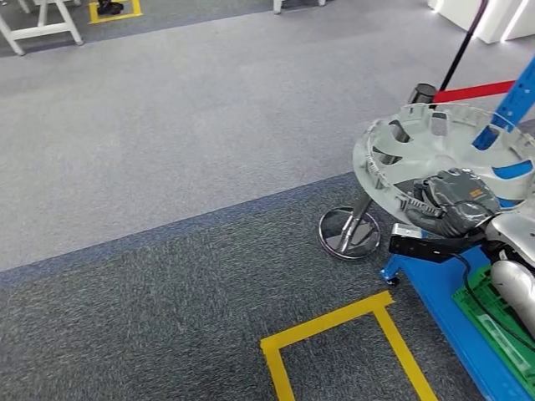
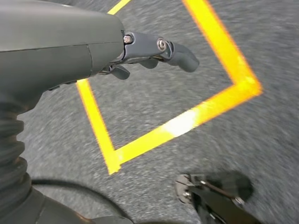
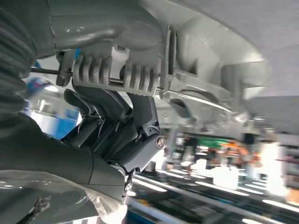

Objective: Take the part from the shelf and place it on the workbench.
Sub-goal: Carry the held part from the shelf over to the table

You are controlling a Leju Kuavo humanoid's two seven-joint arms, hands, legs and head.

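Right hand [image 1: 456, 203] grips rim of round grey plastic part [image 1: 435, 142]; left hand [image 2: 155, 51] hangs free, fingers loosely extended.

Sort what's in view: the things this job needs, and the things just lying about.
Job: round grey part, held at its rim by the right hand; left hand, holding nothing.

Lying about: yellow floor tape, chrome round base, green crate, blue platform.

Open carpet [image 1: 158, 142] left; stanchion base [image 1: 349, 233] ahead.
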